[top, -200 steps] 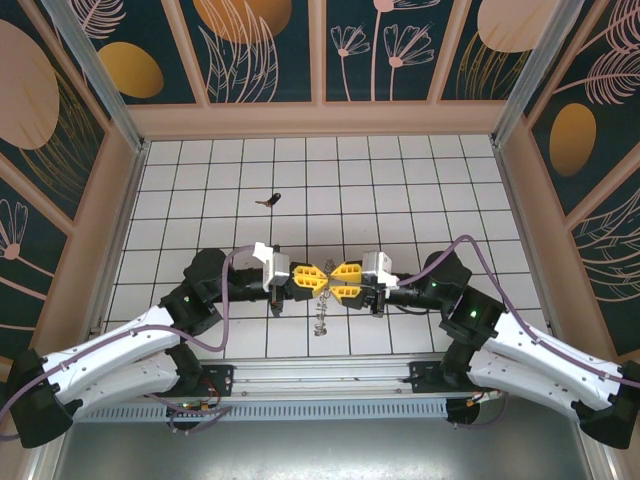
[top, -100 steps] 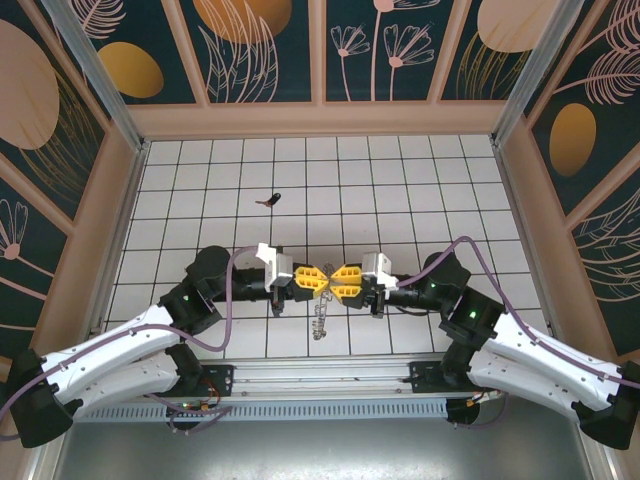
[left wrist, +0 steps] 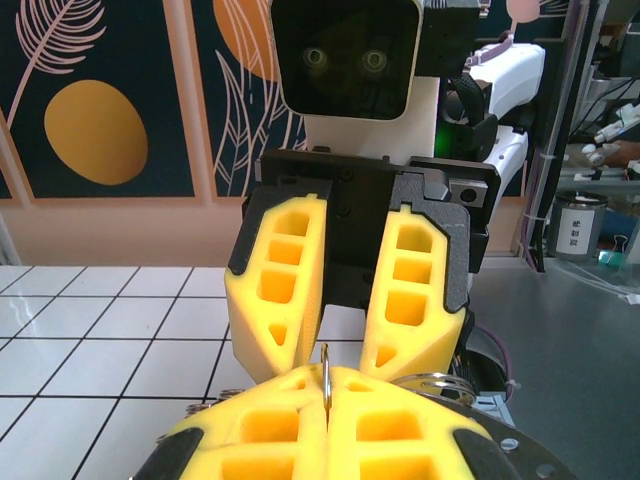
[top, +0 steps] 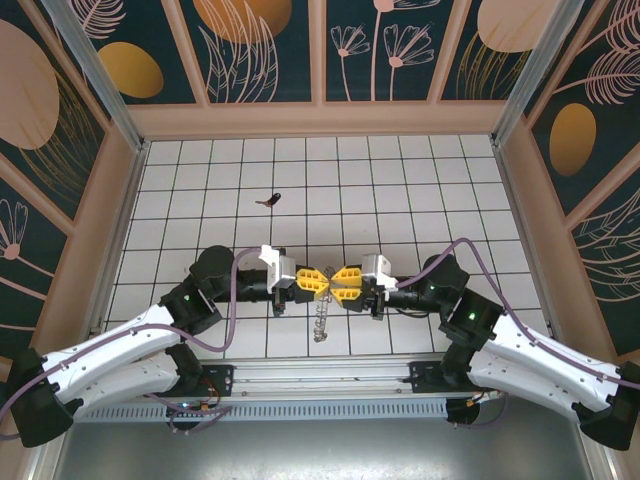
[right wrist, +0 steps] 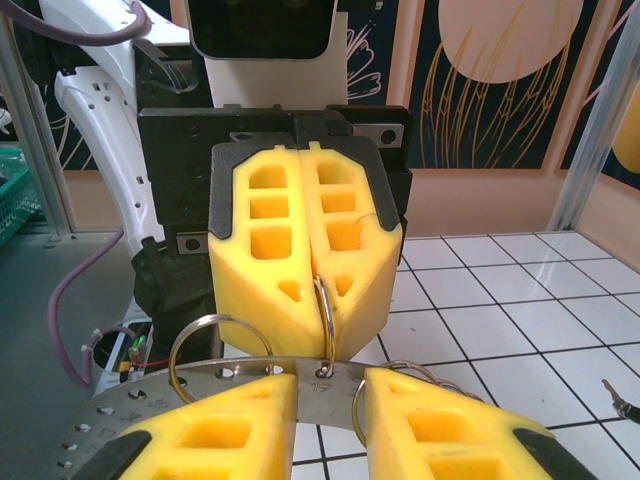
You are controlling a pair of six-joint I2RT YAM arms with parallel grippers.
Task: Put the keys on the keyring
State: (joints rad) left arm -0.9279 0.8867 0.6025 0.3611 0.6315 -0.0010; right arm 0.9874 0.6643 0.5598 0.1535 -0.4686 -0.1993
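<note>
The keyring (top: 321, 320), a grey metal band (right wrist: 150, 385) fringed with small loops, hangs between the two yellow grippers well above the tiles. My left gripper (top: 316, 282) is shut on one small loop (right wrist: 326, 305) of it, and the loop's thin edge shows between its fingertips (left wrist: 327, 385). My right gripper (top: 340, 282) faces it tip to tip. Its fingers (right wrist: 230, 430) stand apart with the band crossing the gap, and nothing is pinched between them. The keys (top: 268, 200), one small dark piece, lie on the tiles beyond the left arm, also at the right edge (right wrist: 617, 396).
White tiled floor (top: 430, 190) with patterned walls on three sides. A metal rail (top: 320, 375) runs along the near edge between the arm bases. More loops (left wrist: 440, 385) dangle beside the fingers.
The left gripper has shifted slightly down. The hanging keyring swayed a little. The keys have not moved.
</note>
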